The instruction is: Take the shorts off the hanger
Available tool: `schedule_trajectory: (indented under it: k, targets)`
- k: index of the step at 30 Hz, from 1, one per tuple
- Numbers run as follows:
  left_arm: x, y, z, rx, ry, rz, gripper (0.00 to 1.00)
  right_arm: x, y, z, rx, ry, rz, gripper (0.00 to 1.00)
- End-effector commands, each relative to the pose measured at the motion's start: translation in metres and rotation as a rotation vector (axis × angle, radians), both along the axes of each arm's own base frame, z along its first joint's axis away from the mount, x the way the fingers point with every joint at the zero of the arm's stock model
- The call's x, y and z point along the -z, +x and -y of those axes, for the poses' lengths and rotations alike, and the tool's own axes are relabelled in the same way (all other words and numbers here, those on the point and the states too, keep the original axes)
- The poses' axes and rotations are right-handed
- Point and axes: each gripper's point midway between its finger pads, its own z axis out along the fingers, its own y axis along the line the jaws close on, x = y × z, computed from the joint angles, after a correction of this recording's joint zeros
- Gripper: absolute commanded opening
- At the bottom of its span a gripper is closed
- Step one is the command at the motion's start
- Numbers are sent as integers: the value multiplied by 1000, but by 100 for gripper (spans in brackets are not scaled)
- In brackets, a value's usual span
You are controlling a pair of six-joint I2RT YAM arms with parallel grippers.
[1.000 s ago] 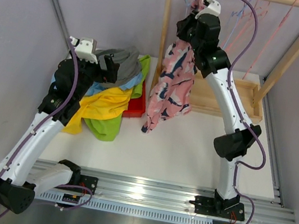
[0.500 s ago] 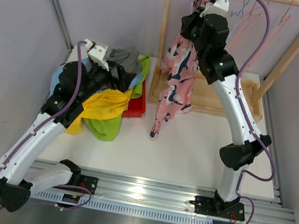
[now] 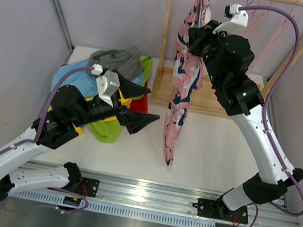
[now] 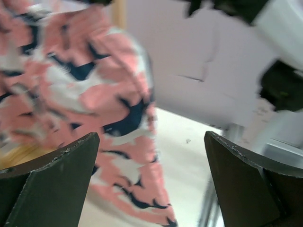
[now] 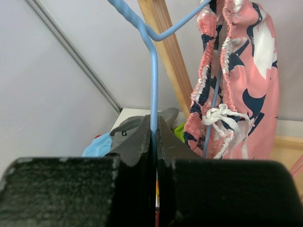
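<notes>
The left arm has swung in toward the rack [image 3: 163, 46]: the left gripper [image 3: 152, 103], jaws wide apart, has left the pile [image 3: 117, 59] on the tabletop [image 3: 203, 150] and faces the pink shorts [image 3: 183, 78], which hang bunched on the blue hanger [image 5: 153, 71] that the right gripper [image 5: 153, 124] clamps. A hard tug could slide the thin wire through that grip or swing cloth against the rack's post, and the knotted drawstring [image 5: 217, 115] could snag.

Left arm [image 3: 15, 152], right arm [image 3: 265, 140]: white link shells, black joint housings, purple cable [image 3: 296, 34] on each looping wrist to base at 6 o'clock. Left gripper [image 3: 154, 105]: black wedge fingers, white camera mount.
</notes>
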Motion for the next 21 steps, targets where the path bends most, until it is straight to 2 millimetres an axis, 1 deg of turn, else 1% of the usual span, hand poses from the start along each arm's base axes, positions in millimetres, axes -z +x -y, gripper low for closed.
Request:
schedule_trajectory:
  k: [1, 2, 3, 4, 5, 6, 7, 8, 10, 11, 12, 13, 14, 15, 16, 17, 18, 19, 20, 21]
  targets:
    - [3, -39, 32, 167, -19, -11, 99, -75, -39, 29, 16, 178, 194, 0]
    - [8, -45, 40, 188, -5, -18, 99, -72, -41, 28, 14, 177, 189, 0]
    - [11, -60, 50, 232, 10, -13, 99, -71, -44, 29, 14, 180, 186, 0]
    - [25, -53, 61, 197, 47, -38, 100, -70, -47, 26, 9, 186, 180, 0]
    - [31, -53, 66, 181, 67, -36, 99, -69, -49, 27, 7, 187, 179, 0]
    - [37, -59, 75, 180, 85, -43, 99, -67, -51, 25, 6, 186, 173, 0]
    - [44, -49, 78, 124, 94, -53, 99, -69, -54, 27, 6, 191, 173, 0]
    - [60, -39, 87, 72, 126, -73, 99, -69, -58, 24, -4, 192, 172, 0]
    - [76, -25, 96, -2, 161, -99, 99, -71, -64, 27, -4, 202, 170, 0]
    - [97, -9, 104, -78, 217, -119, 99, -73, -69, 26, -15, 217, 166, 0]
    - [105, 6, 102, -176, 237, -127, 99, -74, -77, 27, -34, 224, 160, 0]
    - [109, 9, 108, -177, 250, -130, 99, -74, -79, 29, -38, 230, 155, 0]
    - [116, 22, 106, -255, 270, -131, 99, -75, -86, 28, -55, 238, 152, 0]
    - [129, 30, 111, -292, 302, -134, 99, -75, -92, 27, -73, 256, 148, 0]
    - [128, 35, 111, -324, 301, -133, 99, -74, -100, 32, -82, 263, 148, 0]
    - [131, 44, 110, -383, 308, -132, 99, -74, -107, 30, -96, 274, 143, 0]
    - [128, 48, 108, -411, 302, -130, 99, -75, -112, 33, -103, 284, 142, 0]
    - [127, 51, 106, -432, 298, -128, 99, -70, -114, 33, -110, 283, 133, 0]
    - [125, 56, 103, -467, 288, -126, 97, -75, -123, 39, -120, 301, 141, 0]
    - [124, 57, 101, -480, 287, -125, 95, -74, -126, 40, -127, 309, 136, 0]
